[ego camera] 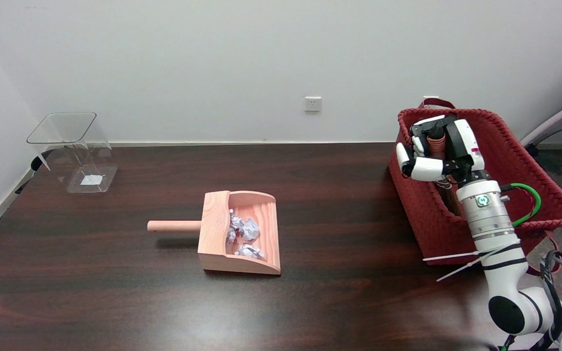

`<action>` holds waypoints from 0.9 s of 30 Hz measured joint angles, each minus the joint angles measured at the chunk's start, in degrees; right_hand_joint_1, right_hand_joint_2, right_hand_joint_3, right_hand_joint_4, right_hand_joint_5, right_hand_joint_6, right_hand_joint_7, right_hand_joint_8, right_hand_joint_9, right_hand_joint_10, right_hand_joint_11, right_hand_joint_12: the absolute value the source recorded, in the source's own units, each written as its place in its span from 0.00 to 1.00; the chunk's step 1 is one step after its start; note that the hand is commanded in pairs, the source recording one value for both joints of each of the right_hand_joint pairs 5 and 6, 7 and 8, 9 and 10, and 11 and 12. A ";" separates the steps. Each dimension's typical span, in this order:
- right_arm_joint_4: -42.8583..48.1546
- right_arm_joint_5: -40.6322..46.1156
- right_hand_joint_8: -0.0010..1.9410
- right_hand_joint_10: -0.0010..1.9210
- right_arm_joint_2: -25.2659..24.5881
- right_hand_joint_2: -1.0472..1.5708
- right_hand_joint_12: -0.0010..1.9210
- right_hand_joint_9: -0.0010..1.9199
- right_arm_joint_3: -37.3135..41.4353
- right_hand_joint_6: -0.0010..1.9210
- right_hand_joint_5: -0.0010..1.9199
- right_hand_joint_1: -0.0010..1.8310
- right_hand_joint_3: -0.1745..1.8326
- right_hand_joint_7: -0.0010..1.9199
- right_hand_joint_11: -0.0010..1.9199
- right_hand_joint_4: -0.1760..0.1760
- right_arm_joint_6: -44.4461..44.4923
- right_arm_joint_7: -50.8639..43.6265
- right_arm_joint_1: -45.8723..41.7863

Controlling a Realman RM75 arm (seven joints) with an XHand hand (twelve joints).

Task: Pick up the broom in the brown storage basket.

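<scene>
The woven red-brown storage basket point(425, 219) stands at the table's right edge. Inside it the broom point(438, 142) stands upright, and the ribbed brown top of its handle shows. My right hand point(439, 148) reaches level over the basket and its fingers wrap around that handle, one white finger crossing in front of it. The broom's lower part and bristles are partly hidden by the hand and the basket wall.
A wooden dustpan point(215, 234) holding several crumpled paper balls point(244, 231) lies mid-table, its handle pointing left. A clear plastic bin point(73, 151) sits at the far left. A chair frame point(561, 122) stands behind the basket.
</scene>
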 measured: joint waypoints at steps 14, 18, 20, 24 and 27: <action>-1.07 0.07 0.99 1.00 0.12 0.86 0.91 1.00 -0.40 1.00 1.00 0.74 0.44 1.00 0.91 0.50 -2.23 0.00 0.69; -1.94 0.15 0.99 1.00 0.21 0.87 0.91 1.00 0.16 1.00 1.00 0.73 0.44 1.00 0.91 0.50 -2.46 -0.04 0.93; -2.36 0.23 0.99 1.00 0.26 0.88 0.91 1.00 0.46 1.00 1.00 0.72 0.44 1.00 0.91 0.50 -2.49 -0.10 1.05; -3.43 0.36 0.99 1.00 0.34 0.89 0.91 1.00 1.26 1.00 1.00 0.71 0.43 1.00 0.91 0.50 -2.55 -0.20 1.40; -4.40 0.45 0.99 1.00 0.44 0.90 0.91 1.00 2.01 1.00 1.00 0.71 0.43 1.00 0.91 0.50 -2.27 -0.28 1.68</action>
